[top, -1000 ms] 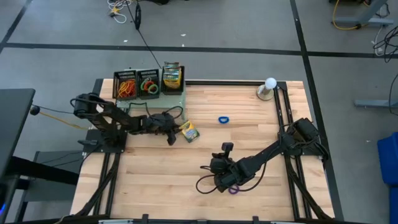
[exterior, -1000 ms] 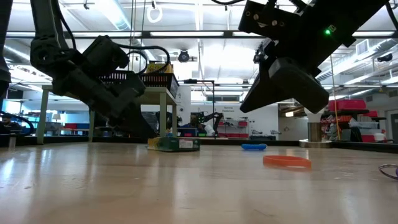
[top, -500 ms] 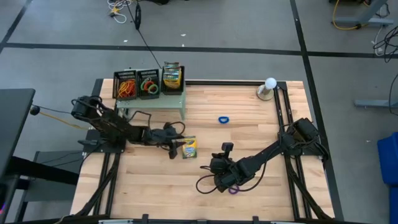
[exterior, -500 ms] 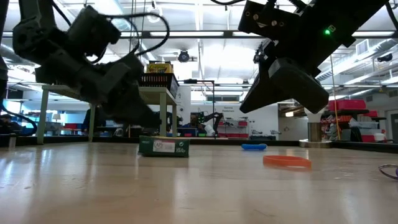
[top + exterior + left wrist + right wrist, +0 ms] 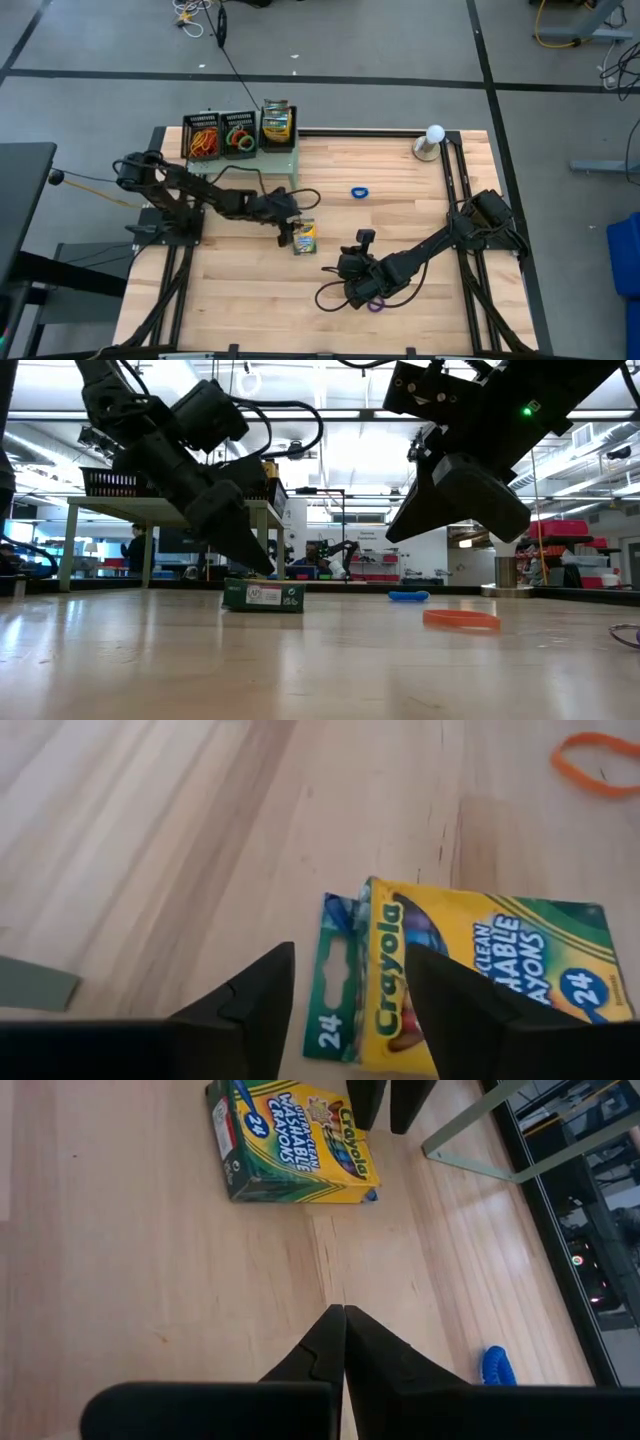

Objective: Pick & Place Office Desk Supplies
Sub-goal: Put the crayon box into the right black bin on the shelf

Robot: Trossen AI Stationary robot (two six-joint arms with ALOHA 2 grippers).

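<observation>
My left fingers (image 5: 345,1005) stand apart with nothing between them; the tips hang just above the near end of the crayon box (image 5: 470,985), not gripping it. The box lies flat on the worktop (image 5: 200,840), its hang-tab end straight ahead of my left tips, its yellow face up. Seen from above, my left fingers (image 5: 285,222) sit just beside the box (image 5: 304,237), on the side toward the pale green stand (image 5: 292,165). From the table-level camera my left fingers (image 5: 250,555) slant down to a point just over the box (image 5: 264,596), and a sliver of air seems to separate them, though I cannot tell for sure.

My right fingers (image 5: 343,1342) are pressed together, tip against tip, holding nothing. They hover over bare wood, with the crayon box (image 5: 290,1142) well ahead of them and a blue rubber band (image 5: 495,1365) off to one side. From above, my right fingers (image 5: 366,238) are near the box, and a purple rubber band (image 5: 376,304) lies back under my right wrist.

An orange rubber band (image 5: 600,762) lies farther out beyond my left tips, past the box. Behind my left arm, on the stand, sit the black mesh trays (image 5: 220,134) with rubber bands in them and another crayon box (image 5: 277,123).
</observation>
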